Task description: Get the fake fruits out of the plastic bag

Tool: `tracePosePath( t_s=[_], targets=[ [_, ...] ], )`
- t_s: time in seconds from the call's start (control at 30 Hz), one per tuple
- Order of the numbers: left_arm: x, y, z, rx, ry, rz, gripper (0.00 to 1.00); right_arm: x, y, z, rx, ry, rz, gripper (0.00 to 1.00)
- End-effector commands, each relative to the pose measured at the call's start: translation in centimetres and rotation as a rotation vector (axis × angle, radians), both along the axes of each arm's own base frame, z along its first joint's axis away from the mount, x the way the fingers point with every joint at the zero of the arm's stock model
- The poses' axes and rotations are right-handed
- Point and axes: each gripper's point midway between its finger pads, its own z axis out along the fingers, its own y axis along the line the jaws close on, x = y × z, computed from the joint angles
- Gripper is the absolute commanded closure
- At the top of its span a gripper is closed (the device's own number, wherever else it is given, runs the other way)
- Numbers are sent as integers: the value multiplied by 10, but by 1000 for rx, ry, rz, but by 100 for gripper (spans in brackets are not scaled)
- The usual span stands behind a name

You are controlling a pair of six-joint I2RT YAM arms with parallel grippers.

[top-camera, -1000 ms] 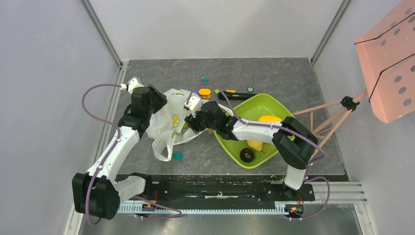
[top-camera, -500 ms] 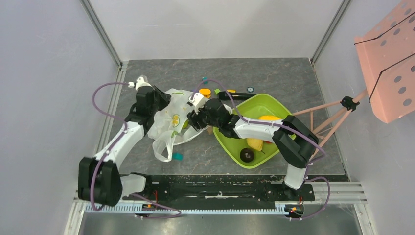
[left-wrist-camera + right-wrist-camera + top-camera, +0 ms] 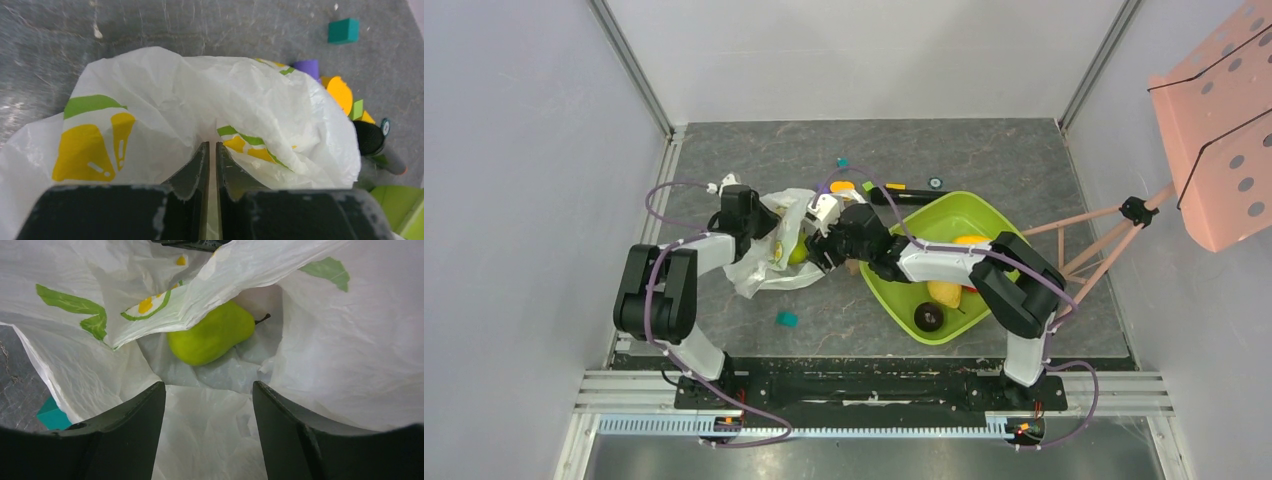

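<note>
The plastic bag (image 3: 769,250), white with lemon and leaf prints, lies bunched left of centre. My left gripper (image 3: 759,225) is shut on a fold of the bag (image 3: 150,110) at its left side; in the left wrist view the gripper (image 3: 210,145) pinches thin white film. My right gripper (image 3: 819,250) is open at the bag's mouth (image 3: 350,355); in its wrist view the gripper (image 3: 209,387) is empty. A green pear-shaped fruit (image 3: 212,333) lies inside the bag just beyond it and shows from above (image 3: 796,253). A yellow pear (image 3: 946,293) and a dark ball (image 3: 929,316) lie in the tray.
A lime-green tray (image 3: 984,215) stands right of the bag, under my right arm. Toy blocks and a purple cylinder (image 3: 306,67) lie behind the bag, with an orange block (image 3: 340,92) and a teal block (image 3: 343,30). Another teal block (image 3: 786,319) lies in front.
My left arm has folded back and its gripper moved right, bunching the bag toward the right gripper. The bag's loose handle loop has been drawn in. My right gripper shifted slightly.
</note>
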Motion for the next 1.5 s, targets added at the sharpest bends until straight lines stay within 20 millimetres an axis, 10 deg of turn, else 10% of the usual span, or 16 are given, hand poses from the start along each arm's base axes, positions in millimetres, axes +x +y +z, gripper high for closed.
tracePosePath(
  t_s=[0.0, 0.33, 1.0, 1.17, 1.47],
  targets=[
    [9, -20, -7, -84, -1, -65, 87, 4, 17, 9, 40, -18, 52, 32],
    [-11, -48, -34, -204, 48, -187, 98, 6, 32, -1, 49, 3, 94, 2],
    [-37, -55, -38, -244, 60, -221, 98, 23, 47, -46, -7, 73, 52, 12],
    [-36, -52, -34, -233, 53, -210, 98, 18, 29, -31, -14, 52, 13, 34],
    [-39, -44, -24, -206, 33, -179, 98, -10, -3, 37, 60, -12, 6, 39]
  ],
)
